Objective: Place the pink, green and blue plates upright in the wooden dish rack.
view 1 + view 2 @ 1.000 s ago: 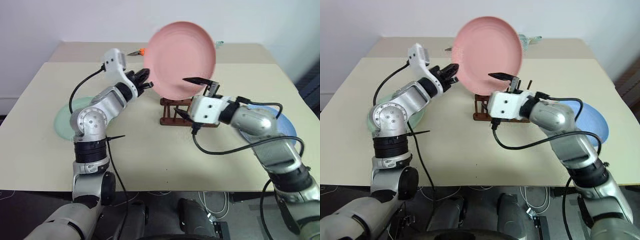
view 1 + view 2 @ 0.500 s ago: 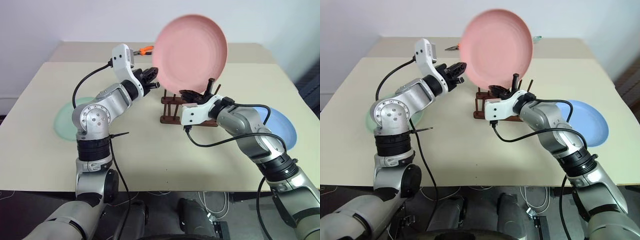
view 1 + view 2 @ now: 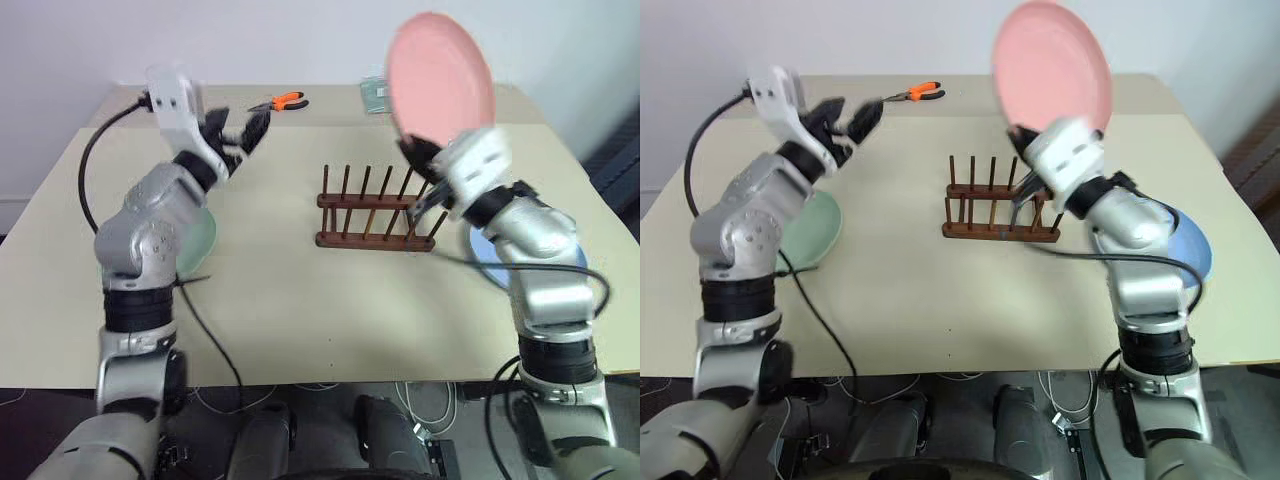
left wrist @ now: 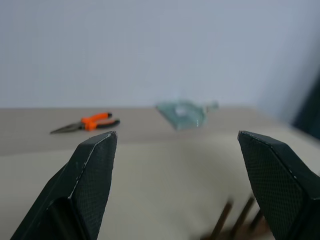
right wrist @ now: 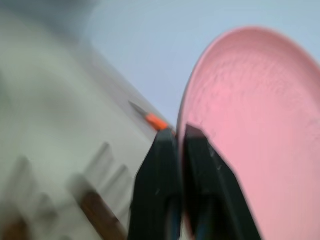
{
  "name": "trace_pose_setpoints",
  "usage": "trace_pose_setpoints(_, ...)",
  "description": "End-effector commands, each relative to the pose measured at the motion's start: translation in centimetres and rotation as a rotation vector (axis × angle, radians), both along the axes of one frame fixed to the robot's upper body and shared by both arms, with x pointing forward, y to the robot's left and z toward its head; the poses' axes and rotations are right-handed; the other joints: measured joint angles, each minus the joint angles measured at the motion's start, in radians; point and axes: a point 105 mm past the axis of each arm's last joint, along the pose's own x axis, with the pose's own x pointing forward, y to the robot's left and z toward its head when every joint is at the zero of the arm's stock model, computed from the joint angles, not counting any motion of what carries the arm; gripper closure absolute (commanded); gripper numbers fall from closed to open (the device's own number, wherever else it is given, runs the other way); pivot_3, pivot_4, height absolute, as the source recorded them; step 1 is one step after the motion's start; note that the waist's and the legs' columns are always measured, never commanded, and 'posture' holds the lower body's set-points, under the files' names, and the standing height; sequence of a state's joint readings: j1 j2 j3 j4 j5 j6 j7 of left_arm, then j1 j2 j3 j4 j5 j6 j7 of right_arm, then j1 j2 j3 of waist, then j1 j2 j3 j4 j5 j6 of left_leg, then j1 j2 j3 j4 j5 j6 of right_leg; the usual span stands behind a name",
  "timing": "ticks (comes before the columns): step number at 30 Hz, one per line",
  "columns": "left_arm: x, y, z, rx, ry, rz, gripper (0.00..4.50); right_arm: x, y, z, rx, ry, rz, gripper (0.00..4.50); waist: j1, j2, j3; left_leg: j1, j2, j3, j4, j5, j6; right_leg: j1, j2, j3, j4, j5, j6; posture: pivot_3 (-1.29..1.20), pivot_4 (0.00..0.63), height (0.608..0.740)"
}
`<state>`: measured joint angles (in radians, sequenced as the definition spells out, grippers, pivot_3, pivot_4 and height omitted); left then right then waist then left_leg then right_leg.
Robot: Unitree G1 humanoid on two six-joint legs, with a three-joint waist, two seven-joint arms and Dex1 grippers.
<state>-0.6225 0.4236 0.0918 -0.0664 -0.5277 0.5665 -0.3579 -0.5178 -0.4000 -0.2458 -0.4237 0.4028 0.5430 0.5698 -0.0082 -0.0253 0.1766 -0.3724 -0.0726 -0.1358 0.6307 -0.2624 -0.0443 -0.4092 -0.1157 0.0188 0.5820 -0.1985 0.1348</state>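
Note:
The pink plate is held upright in the air above the right end of the wooden dish rack. My right gripper is shut on its lower rim, and the fingers pinch the edge. My left gripper is open and holds nothing, raised over the table left of the rack, with its fingers wide apart. The green plate lies flat at the left, partly hidden by my left arm. At the right the blue plate lies flat, partly behind my right arm. The rack's pegs hold nothing.
Orange-handled pliers lie at the back of the table. A clear greenish object sits at the back behind the rack. A white wall stands behind the table.
My left gripper has opened, let go of the pink plate and drawn back to the left. My right gripper has shut on the plate's lower rim and carried it right, over the rack's right end.

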Motion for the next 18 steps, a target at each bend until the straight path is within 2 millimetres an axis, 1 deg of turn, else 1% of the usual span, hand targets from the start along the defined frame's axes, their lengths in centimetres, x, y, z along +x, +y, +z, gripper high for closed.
trace_pose_setpoints(1, -2.4, -2.1, -2.4, 0.141, -0.02, -0.22, 0.56, -2.7, -1.4, 3.1, 0.313, 0.059, 0.201, 4.5, 0.0, 0.0, 0.0, -0.001, 0.0, -0.001, 0.0, 0.0, 0.0, 0.0, 0.0, 0.0, 0.0, 0.0, -0.001, 0.0, 0.15, 0.74)
trace_pose_setpoints(4, -4.2, -2.7, -4.8, 0.21, 0.023, -0.347, 0.56, -3.3, -2.1, 3.4, 0.435, 0.136, 0.277, 4.5, -0.002, 0.002, 0.001, -0.001, 0.0, 0.0, 0.0, 0.0, 0.001, -0.001, 0.0, 0.0, 0.0, -0.001, -0.004, 0.0, 0.15, 0.74)
trace_pose_setpoints(6, -6.0, -3.4, -6.4, 0.248, 0.081, -0.461, 0.56, -3.3, -1.9, 2.8, 0.463, 0.198, 0.299, 4.5, -0.005, 0.004, 0.002, -0.001, 0.001, 0.0, -0.001, 0.0, 0.001, -0.001, 0.0, 0.0, 0.0, -0.001, -0.005, 0.0, 0.15, 0.74)
trace_pose_setpoints(8, -7.5, -4.0, -7.5, 0.275, 0.118, -0.556, 0.56, -3.0, -1.9, 2.2, 0.488, 0.243, 0.293, 4.5, -0.008, 0.005, 0.002, 0.0, 0.001, 0.002, -0.002, 0.0, 0.001, -0.002, 0.0, 0.0, 0.0, -0.002, -0.004, 0.0, 0.15, 0.74)
trace_pose_setpoints(11, -8.9, -4.6, -8.2, 0.278, 0.148, -0.631, 0.56, -2.6, -1.9, 1.7, 0.517, 0.29, 0.294, 4.5, -0.005, 0.007, 0.002, 0.0, 0.001, 0.002, -0.002, -0.001, 0.001, -0.002, 0.0, 0.0, 0.0, -0.002, -0.004, 0.0, 0.15, 0.74)
trace_pose_setpoints(14, -9.5, -4.9, -8.5, 0.276, 0.165, -0.658, 0.56, -2.1, -1.9, 1.2, 0.538, 0.324, 0.288, 4.5, -0.003, 0.007, 0.002, -0.001, 0.001, 0.002, 0.0, 0.0, 0.001, -0.002, 0.0, 0.0, 0.0, -0.002, -0.004, 0.0, 0.15, 0.74)
trace_pose_setpoints(18, -10.1, -5.4, -8.7, 0.274, 0.172, -0.686, 0.56, -0.3, -2.7, 0.2, 0.614, 0.377, 0.231, 4.5, -0.004, 0.007, 0.002, -0.001, 0.001, 0.002, 0.0, -0.001, 0.001, -0.002, 0.0, 0.0, 0.0, -0.002, -0.004, 0.0, 0.15, 0.74)
